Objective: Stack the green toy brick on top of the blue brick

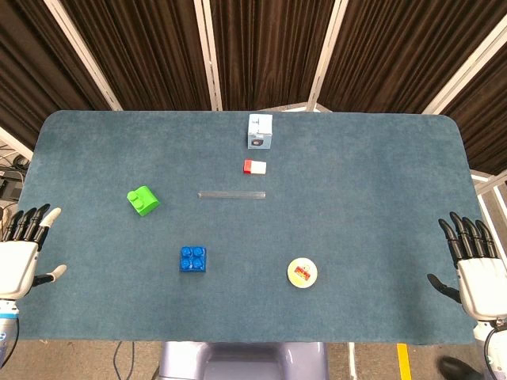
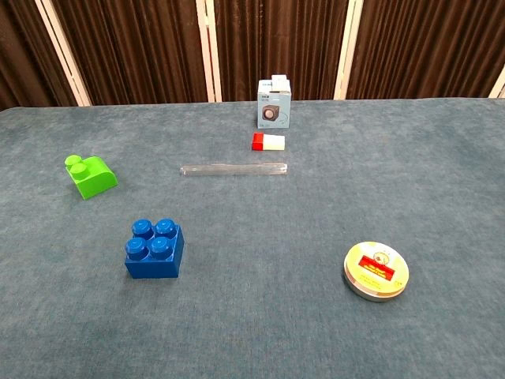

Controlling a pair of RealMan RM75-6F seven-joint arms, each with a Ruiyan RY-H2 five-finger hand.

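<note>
left hand and right hand rest at the table edges, fingers apart, holding nothing. green brick lies on the left side, well apart from the blue brick, which sits nearer the front. judgement: no step begun. next move calls for the left hand, the closer one, to reach and grip the green brick.

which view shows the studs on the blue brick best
The chest view: the blue brick is large and seen at an angle, so its studs and front face are distinct. The head view shows it small, from straight above, top only.
</note>
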